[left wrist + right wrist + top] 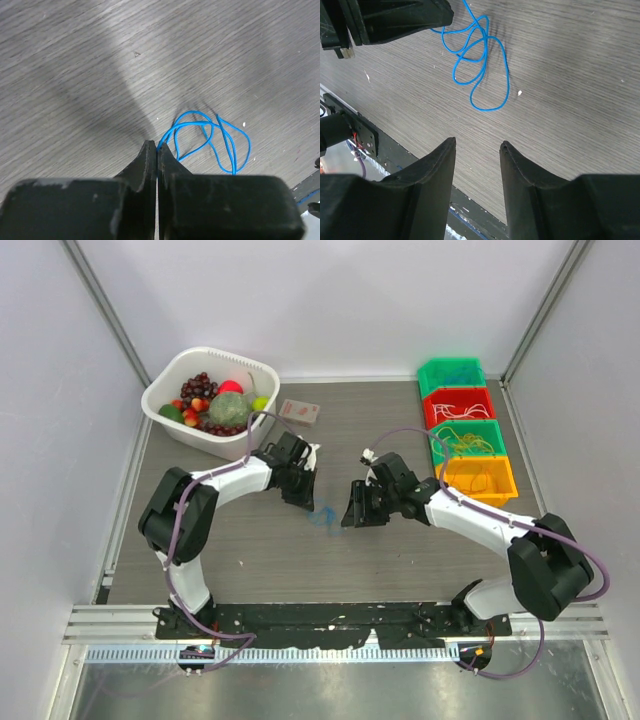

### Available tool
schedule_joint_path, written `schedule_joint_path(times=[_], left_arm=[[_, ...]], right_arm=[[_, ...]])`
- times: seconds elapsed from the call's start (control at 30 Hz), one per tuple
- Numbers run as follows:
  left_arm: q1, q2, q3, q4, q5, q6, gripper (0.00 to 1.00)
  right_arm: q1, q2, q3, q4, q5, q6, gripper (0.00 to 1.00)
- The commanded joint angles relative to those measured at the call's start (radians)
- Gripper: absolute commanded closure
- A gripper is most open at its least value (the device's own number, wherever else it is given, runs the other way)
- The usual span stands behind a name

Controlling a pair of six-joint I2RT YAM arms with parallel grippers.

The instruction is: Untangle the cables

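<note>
Blue cable (481, 50) down on the bench (250, 540), right between the two arms!
It lay in loose loops on the wood. The left claw (157, 150) was clamped tight on one strand at the loops' edge. The right claw (477, 145) hung near the loops, half apart and empty. The bins (478, 492) stood close together, far right.

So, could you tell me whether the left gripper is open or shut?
Shut: the left gripper has its jaws pressed together with no gap, and the blue cable runs right into their tips, seemingly pinched.
</note>
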Motion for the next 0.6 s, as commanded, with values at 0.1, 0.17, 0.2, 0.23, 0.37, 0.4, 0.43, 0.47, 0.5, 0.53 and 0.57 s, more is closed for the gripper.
schedule_joint_path(times=[0.1, 0.17, 0.2, 0.23, 0.37, 0.4, 0.43, 0.47, 0.5, 0.53, 0.57], left_arm=[[0.001, -0.205, -0.009, -0.01, 0.1, -0.033, 1.0], [0.003, -0.278, -0.025, -0.023, 0.126, -0.049, 1.0], [0.001, -0.31, -0.028, -0.039, 0.129, -0.056, 1.0], [0.001, -0.341, -0.029, -0.061, 0.129, -0.068, 1.0], [0.001, -0.439, -0.026, -0.112, 0.126, -0.102, 1.0], [0.001, -0.459, -0.025, -0.124, 0.123, -0.108, 1.0], [0.001, -0.481, -0.023, -0.13, 0.12, -0.114, 1.0], [0.001, -0.501, -0.02, -0.136, 0.116, -0.12, 1.0], [0.003, -0.518, -0.014, -0.141, 0.111, -0.126, 1.0], [0.003, -0.536, -0.008, -0.148, 0.109, -0.132, 1.0], [0.001, -0.547, 0.001, -0.156, 0.106, -0.138, 1.0]], right_arm=[[0.013, 0.043, -0.007, 0.111, -0.039, -0.014, 0.46], [0.013, 0.05, -0.01, 0.147, -0.048, -0.02, 0.45], [0.011, 0.055, -0.013, 0.161, -0.054, -0.02, 0.44], [0.013, 0.06, -0.014, 0.188, -0.062, -0.016, 0.44], [0.011, 0.048, -0.045, 0.282, -0.063, 0.024, 0.43], [0.011, 0.032, -0.056, 0.303, -0.065, 0.038, 0.43], [0.011, 0.021, -0.06, 0.323, -0.063, 0.049, 0.43], [0.011, -0.004, -0.066, 0.323, -0.054, 0.053, 0.41], [0.011, -0.02, -0.066, 0.352, -0.048, 0.046, 0.39], [0.011, -0.052, -0.072, 0.355, -0.046, 0.041, 0.37], [0.01, -0.07, -0.08, 0.375, -0.049, 0.038, 0.34]])
